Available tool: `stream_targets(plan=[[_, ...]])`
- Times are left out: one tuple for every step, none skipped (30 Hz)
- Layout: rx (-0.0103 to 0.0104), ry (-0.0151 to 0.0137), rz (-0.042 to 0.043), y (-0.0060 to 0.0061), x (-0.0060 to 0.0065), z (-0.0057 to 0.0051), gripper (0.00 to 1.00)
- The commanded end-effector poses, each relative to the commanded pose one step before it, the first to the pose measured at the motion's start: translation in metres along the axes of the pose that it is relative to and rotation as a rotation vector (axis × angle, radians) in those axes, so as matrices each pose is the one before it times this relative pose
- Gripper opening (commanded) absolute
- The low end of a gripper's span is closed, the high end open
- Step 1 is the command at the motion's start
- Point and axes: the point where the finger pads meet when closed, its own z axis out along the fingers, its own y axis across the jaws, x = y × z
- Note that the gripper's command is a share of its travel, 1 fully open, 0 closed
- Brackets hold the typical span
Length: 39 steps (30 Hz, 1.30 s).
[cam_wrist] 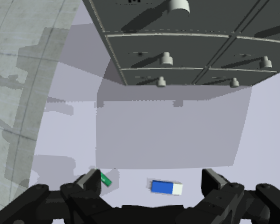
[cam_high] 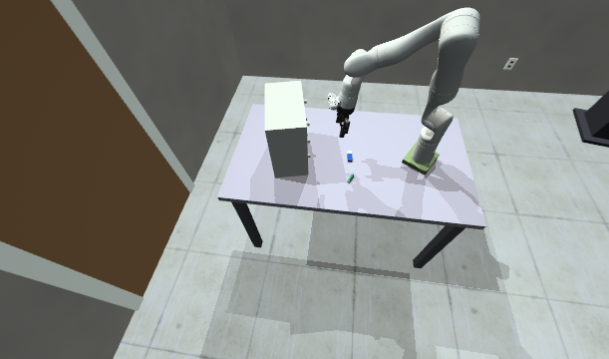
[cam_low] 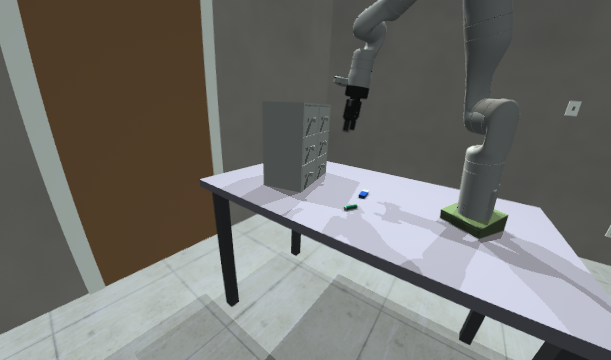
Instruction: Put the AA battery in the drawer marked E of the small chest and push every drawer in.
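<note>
The AA battery [cam_high: 351, 178] [cam_low: 350, 207] [cam_wrist: 105, 179], green-sleeved, is seen lying on its side on the pale counter [cam_high: 399, 199] [cam_low: 410, 250] [cam_wrist: 66, 130], near a blue-and-white block [cam_high: 350, 157] [cam_low: 363, 194] [cam_wrist: 166, 187] and apart from it. Above the counter, the black hand [cam_high: 343, 131] [cam_low: 349, 126] [cam_wrist: 151, 180] is held with its fingers spread wide and nothing gripped between them, pointed downward in front of the small chest [cam_high: 285, 107] [cam_low: 283, 145] [cam_wrist: 166, 45]. The chest is stood upright toward one end of the counter, its six drawers arranged in two columns of three, each fitted with a knob and all seen pushed in. The drawer letters cannot be made out. Toward the opposite end, the jointed arm [cam_high: 456, 55] [cam_low: 487, 60] is mounted on a green base plate [cam_high: 409, 163] [cam_low: 455, 220]. Shadows are cast across the counter by the chest and the arm.
</note>
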Motion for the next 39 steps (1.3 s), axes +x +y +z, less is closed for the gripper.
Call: stream_targets(plan=[[0.00335,0.01289,0.00070,-0.00070,-0.00025,0.00129,1.00],[-0.00010,0.00573,0.00006,0.00002,0.00047,0.00078,1.00],[-0.00016,0.00585,0.00009,0.00004,0.00047,0.00079,1.00],[0.00000,0.00000,0.00000,0.00000,0.00000,0.00000,1.00],[0.00000,0.00000,0.00000,0.00000,0.00000,0.00000,1.00],[-0.00018,0.00597,0.00010,0.00004,0.00047,0.00080,1.00],[0.00029,0.00618,-0.00015,-0.00008,0.00054,0.00091,1.00],[0.00021,0.00629,-0.00011,-0.00006,0.00054,0.00092,1.00],[0.00012,0.00640,-0.00006,-0.00003,0.00053,0.00093,1.00],[0.00003,0.00650,-0.00002,-0.00001,0.00052,0.00093,1.00],[-0.00007,0.00660,0.00003,0.00002,0.00051,0.00093,1.00],[-0.00017,0.00670,0.00008,0.00005,0.00050,0.00094,1.00],[-0.00029,0.00679,0.00014,0.00007,0.00049,0.00094,1.00],[0.00010,0.00702,-0.00004,-0.00003,0.00054,0.00102,1.00],[0.00039,0.00723,-0.00017,-0.00011,0.00058,0.00109,1.00],[0.00023,0.00731,-0.00010,-0.00006,0.00056,0.00109,1.00],[0.00006,0.00738,-0.00003,-0.00002,0.00054,0.00108,1.00],[-0.00011,0.00745,0.00005,0.00003,0.00052,0.00108,1.00],[-0.00030,0.00751,0.00012,0.00008,0.00049,0.00107,1.00],[-0.00049,0.00756,0.00020,0.00013,0.00047,0.00107,1.00],[0.00000,0.00000,0.00000,0.00000,0.00000,0.00000,1.00],[0.00000,0.00000,0.00000,0.00000,0.00000,0.00000,1.00],[0.00059,0.00808,-0.00023,-0.00017,0.00061,0.00123,1.00],[0.00047,0.00817,-0.00018,-0.00013,0.00060,0.00125,1.00],[0.00019,0.00820,-0.00007,-0.00005,0.00056,0.00123,1.00],[-0.00011,0.00822,0.00004,0.00003,0.00052,0.00122,1.00],[-0.00041,0.00823,0.00015,0.00012,0.00048,0.00121,1.00],[-0.00073,0.00822,0.00026,0.00021,0.00043,0.00119,1.00],[0.00072,0.00731,-0.00025,-0.00021,0.00052,0.00114,1.00],[0.00062,0.00722,-0.00021,-0.00018,0.00050,0.00112,1.00],[0.00033,0.00721,-0.00011,-0.00009,0.00046,0.00111,1.00],[0.00002,0.00719,-0.00001,0.00000,0.00042,0.00110,1.00],[-0.00029,0.00716,0.00009,0.00009,0.00037,0.00108,1.00],[-0.00061,0.00711,0.00019,0.00018,0.00032,0.00107,1.00],[-0.00081,0.00698,0.00025,0.00024,0.00028,0.00105,1.00],[0.00094,0.00582,-0.00029,-0.00028,0.00042,0.00091,1.00],[0.00070,0.00580,-0.00021,-0.00021,0.00039,0.00090,1.00],[0.00000,0.00000,0.00000,0.00000,0.00000,0.00000,1.00],[0.00000,0.00000,0.00000,0.00000,0.00000,0.00000,1.00]])
